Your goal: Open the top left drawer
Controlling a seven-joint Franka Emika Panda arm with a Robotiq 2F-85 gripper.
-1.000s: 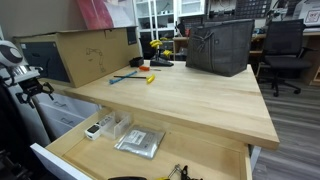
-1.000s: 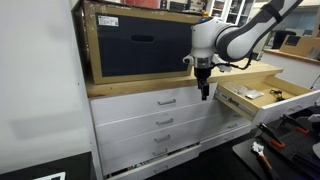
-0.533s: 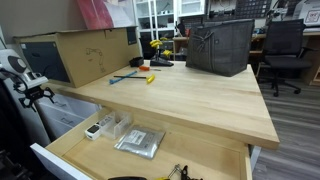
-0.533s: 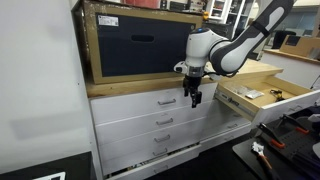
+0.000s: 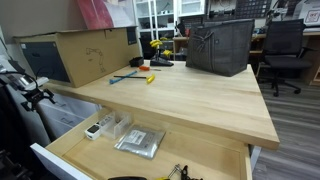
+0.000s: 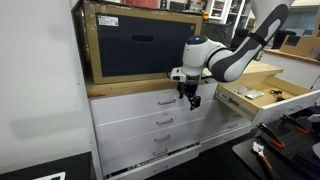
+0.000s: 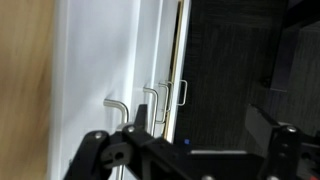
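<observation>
Even indoor light (no harsh glare); wrist view blurred and dim at right.

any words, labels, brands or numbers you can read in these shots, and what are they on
No text can be read in any view.
cardboard box: faint marks on its side, too blurred to read.
silver packet: any print is too small to read.
top left drawer: plain white front, no label visible.
Wrist view: only white fronts and metal handles, no lettering.
</observation>
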